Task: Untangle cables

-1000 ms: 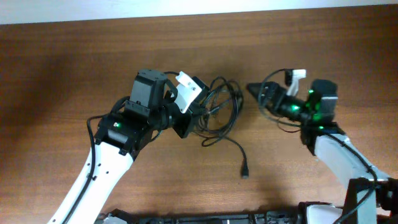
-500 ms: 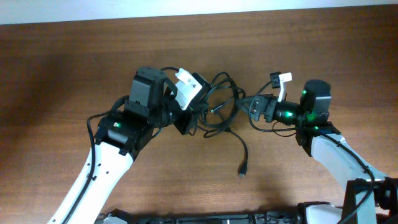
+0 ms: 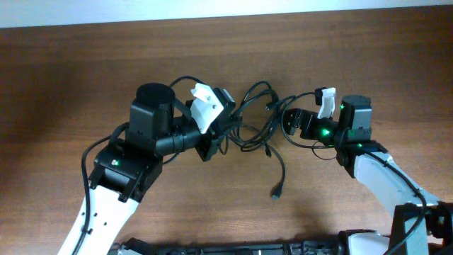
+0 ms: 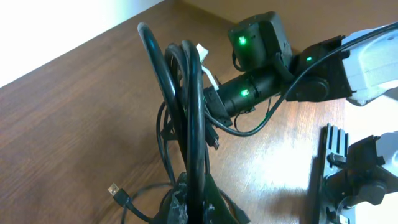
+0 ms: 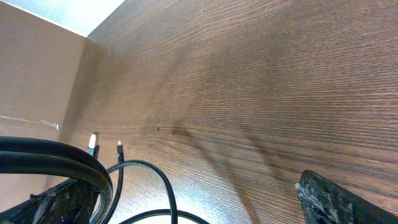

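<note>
The left gripper is pinched tight on the cables, which rise from it in a tangled bundle. Just beyond that bundle from the left gripper, the right gripper is spread wide, a loop close by one finger.

Looks low across a brown, wood-grained surface, with a pale strip in the top left corner. Shows the pincer spread wide, one dark fingertip at the bottom left and the other at the bottom right. Catches two thick black cables arcing side by side from the left edge, then bending down just beside the bottom-left fingertip. Also takes in a thinner cable curving nearby and a metal-tipped plug above the arc.
</note>
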{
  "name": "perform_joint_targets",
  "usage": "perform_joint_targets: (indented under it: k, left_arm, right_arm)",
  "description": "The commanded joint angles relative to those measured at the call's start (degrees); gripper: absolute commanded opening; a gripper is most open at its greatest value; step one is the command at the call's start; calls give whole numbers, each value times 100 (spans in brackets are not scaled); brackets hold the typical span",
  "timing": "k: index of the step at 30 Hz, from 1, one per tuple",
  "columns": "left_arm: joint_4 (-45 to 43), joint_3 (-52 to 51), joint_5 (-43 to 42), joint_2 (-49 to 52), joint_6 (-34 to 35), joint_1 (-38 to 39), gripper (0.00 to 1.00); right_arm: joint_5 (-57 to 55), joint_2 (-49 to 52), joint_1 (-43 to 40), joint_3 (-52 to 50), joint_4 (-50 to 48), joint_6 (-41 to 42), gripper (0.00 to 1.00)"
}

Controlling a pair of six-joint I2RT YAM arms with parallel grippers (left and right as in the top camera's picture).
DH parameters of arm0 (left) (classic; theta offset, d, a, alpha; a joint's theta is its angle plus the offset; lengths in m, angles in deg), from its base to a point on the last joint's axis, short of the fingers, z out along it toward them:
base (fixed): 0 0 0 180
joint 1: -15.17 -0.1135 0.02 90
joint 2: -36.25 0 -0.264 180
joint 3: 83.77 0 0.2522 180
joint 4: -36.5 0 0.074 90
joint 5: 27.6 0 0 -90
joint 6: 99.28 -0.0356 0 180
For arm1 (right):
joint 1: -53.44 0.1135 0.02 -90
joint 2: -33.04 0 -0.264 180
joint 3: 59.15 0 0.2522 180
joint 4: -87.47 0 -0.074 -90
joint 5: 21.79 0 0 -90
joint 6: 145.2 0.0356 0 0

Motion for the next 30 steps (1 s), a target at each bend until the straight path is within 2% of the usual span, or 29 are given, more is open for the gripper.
perform_joint_targets:
  k: [1, 4, 6, 7, 9, 13, 15, 21, 23, 27, 30]
  left_arm:
    - [-170, 44, -192, -90, -52, 24, 0]
    - [-238, 44, -199, 61, 111, 24, 0]
    - [-402, 44, -205, 129, 404, 24, 0]
    - [-501, 48, -195, 74, 398, 20, 0]
    - [-632, 59, -195, -168, 400, -188, 0]
    - [-612, 59, -17, -868, 407, -992, 0]
    - [-592, 59, 7, -960, 404, -1067, 0]
    - [-527, 59, 59, -614, 492, -1064, 0]
    - [-527, 59, 57, -323, 723, -1064, 0]
    - [-527, 59, 33, 382, 1362, -1049, 0]
    - [-527, 59, -7, 833, 1464, -798, 0]
  right_arm:
    - [852, -24, 7, 24, -203, -72, 99]
    - [1257, -24, 11, 24, -518, 221, 99]
    - [511, -22, 9, 24, -332, 225, 99]
    - [-385, -24, -11, 24, 111, 229, 99]
    - [-1226, -24, -122, 24, 820, 229, 99]
    - [-1386, -24, -459, 24, 1290, 232, 99]
    - [-1368, -24, -463, 24, 1292, 229, 99]
    - [363, -24, -463, 24, 1268, 225, 99]
    - [979, -24, -461, 24, 1222, 227, 99]
    - [1523, -24, -452, 24, 1043, 227, 99]
    - [1628, -24, -452, 24, 1029, 227, 99]
